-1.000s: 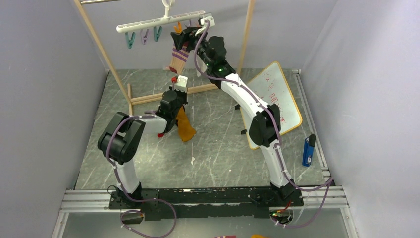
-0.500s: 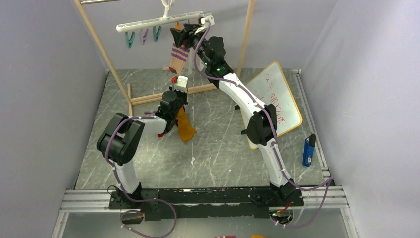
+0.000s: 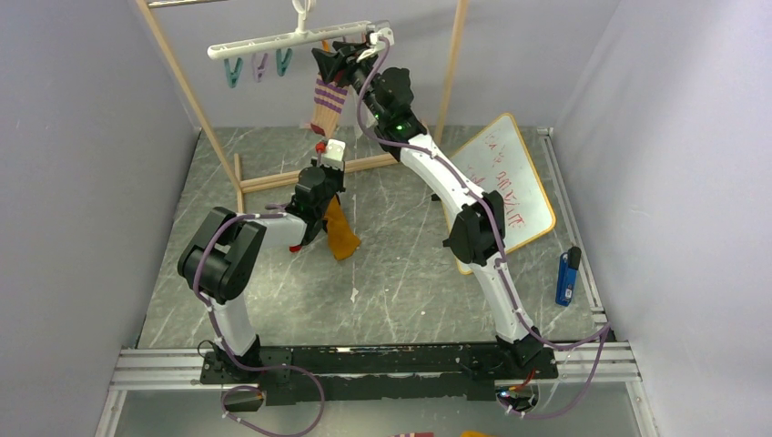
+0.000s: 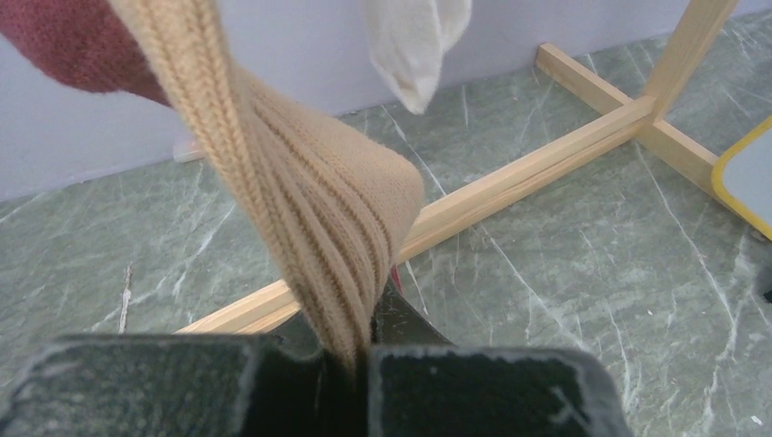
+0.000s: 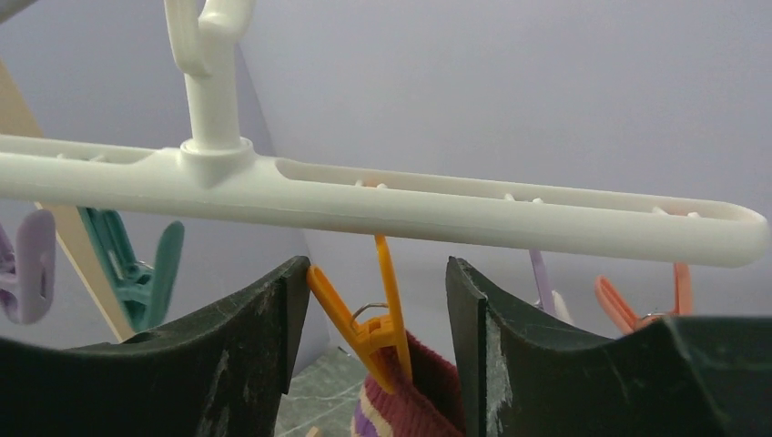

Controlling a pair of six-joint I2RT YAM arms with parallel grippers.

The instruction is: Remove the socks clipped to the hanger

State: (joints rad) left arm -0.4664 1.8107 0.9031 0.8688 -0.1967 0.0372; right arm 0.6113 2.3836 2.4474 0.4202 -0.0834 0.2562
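Right wrist view has the right jaws spread wide, one on each side of the orange clip (image 5: 373,314) and, as far as I can see, not touching it. The straddle makes sense: squeezing the clip's upper wings should loosen its bite on the maroon-and-cream striped sock (image 5: 414,405), which hangs from it just beneath the hanger (image 5: 455,209). The white bar runs nearly level right above the jaw tips, with its hook (image 5: 205,55) rising at the left. Beyond the hook, a teal clip (image 5: 137,273) and a purple clip (image 5: 27,273) hang bare, probably because their socks are off.

The left jaws are pressed together on the same striped sock (image 4: 309,209), with its ribbed fabric pinched in the slit between them. From above, that sock stretches from the jaws up to its clip on the hanger. Held this low, it looks to me like a clipped sock waiting to be pulled off. A white sock (image 4: 414,41) dangles behind it, but its clip is out of view.
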